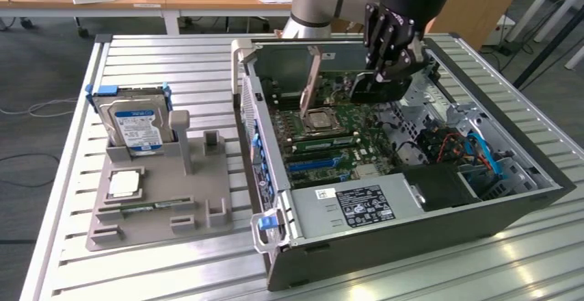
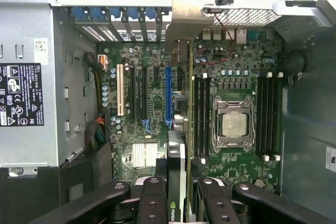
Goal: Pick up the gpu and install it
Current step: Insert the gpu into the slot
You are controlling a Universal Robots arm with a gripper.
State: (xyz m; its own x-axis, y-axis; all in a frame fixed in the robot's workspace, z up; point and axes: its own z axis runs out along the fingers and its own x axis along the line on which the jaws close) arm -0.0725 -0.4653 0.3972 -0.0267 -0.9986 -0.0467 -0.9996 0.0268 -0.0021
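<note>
My gripper [image 1: 388, 68] hangs above the open computer case [image 1: 273, 198], shut on the gpu [image 1: 367, 90], a dark flat card held over the green motherboard [image 1: 338, 144]. In the wrist view the gpu [image 2: 177, 150] stands edge-on between my black fingers [image 2: 152, 192], its silver end bracket toward the case's rear slots. It lies along the long blue slot [image 2: 168, 93], between that slot and the processor socket [image 2: 233, 124]. Whether its lower edge touches the board is hidden.
On the exterior view's left, a grey fixture tray [image 1: 155, 191] holds a blue-labelled hard drive [image 1: 137, 123] upright and a small memory stick [image 1: 137, 207]. The power supply [image 1: 360, 205] fills the case's near end. Cables and a drive bay [image 1: 474, 157] crowd the right side.
</note>
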